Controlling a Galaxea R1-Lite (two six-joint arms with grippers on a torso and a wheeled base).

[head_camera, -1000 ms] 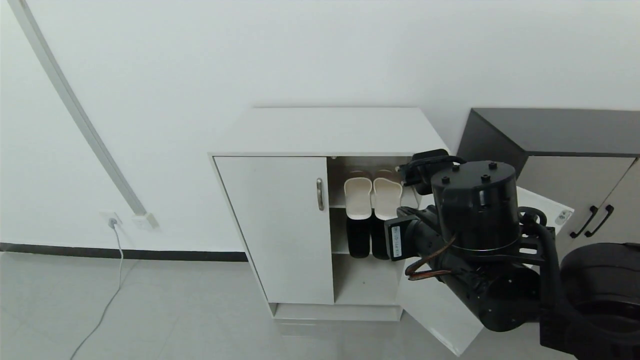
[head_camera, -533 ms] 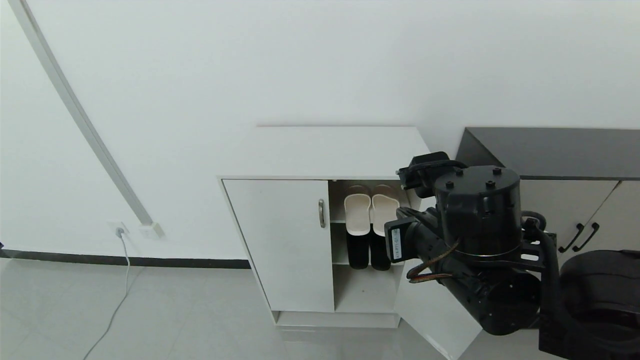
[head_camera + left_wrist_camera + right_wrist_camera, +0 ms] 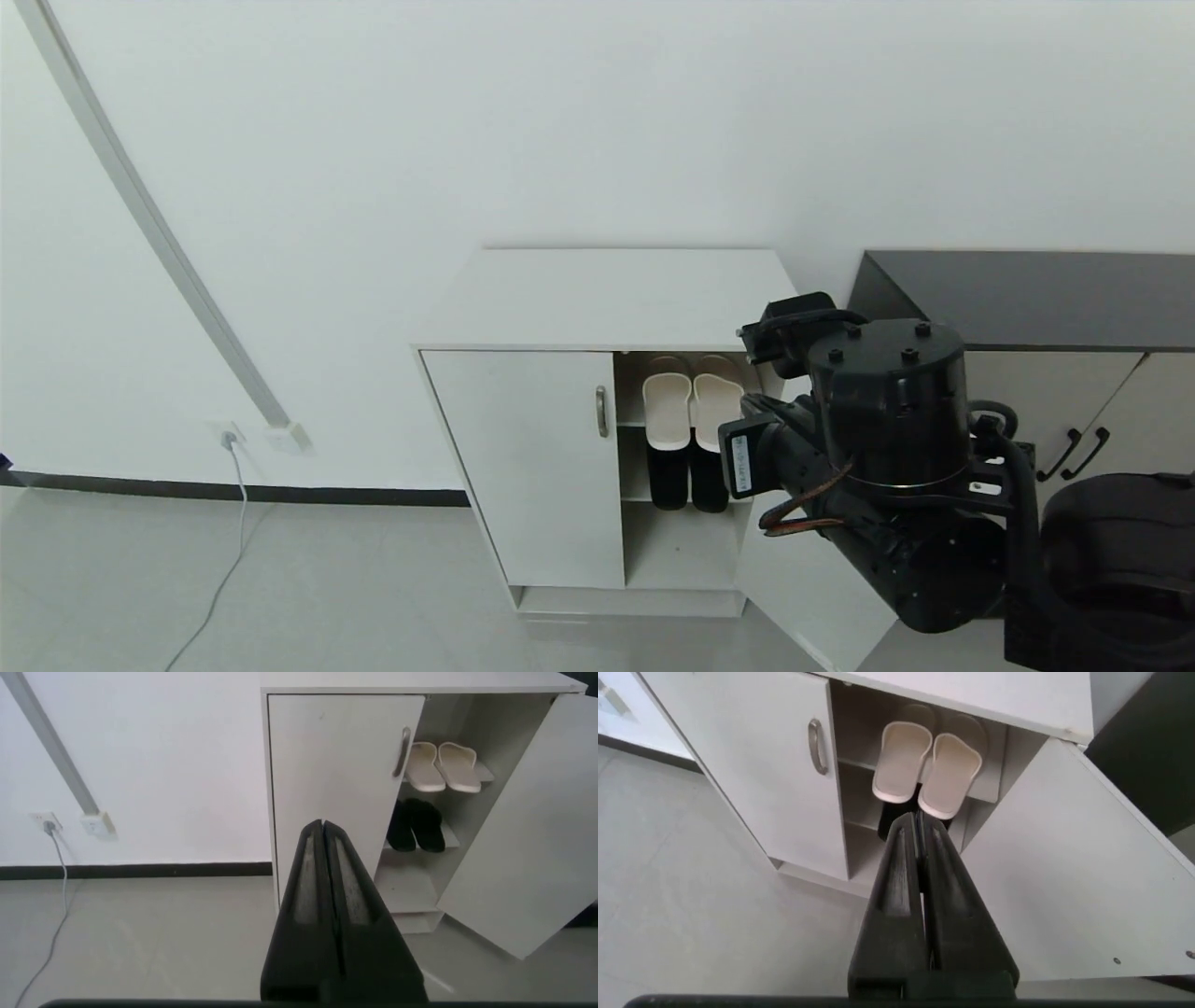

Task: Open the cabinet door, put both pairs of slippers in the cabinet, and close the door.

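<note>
The white cabinet (image 3: 607, 299) stands against the wall with its left door (image 3: 523, 467) closed and its right door (image 3: 803, 588) swung open. A white pair of slippers (image 3: 691, 406) rests on the top shelf, toes sticking out. A black pair of slippers (image 3: 686, 476) sits on the shelf below. My right arm (image 3: 887, 401) hangs in front of the open door, close to the opening. The right gripper (image 3: 920, 831) is shut and empty, pointing at the white slippers (image 3: 926, 765) from a short distance. The left gripper (image 3: 322, 826) is shut and empty, farther back, facing the closed door (image 3: 336, 784).
A dark cabinet (image 3: 1027, 289) with grey doors adjoins on the right, just behind the open door. A wall socket with a trailing cable (image 3: 229, 437) and a slanted wall conduit (image 3: 140, 205) are on the left. Bare grey floor (image 3: 280, 588) spreads in front and to the left.
The head camera has shifted, so the cabinet shows lower and a little smaller. Both pairs of slippers stay on their shelves, and the door remains open.
</note>
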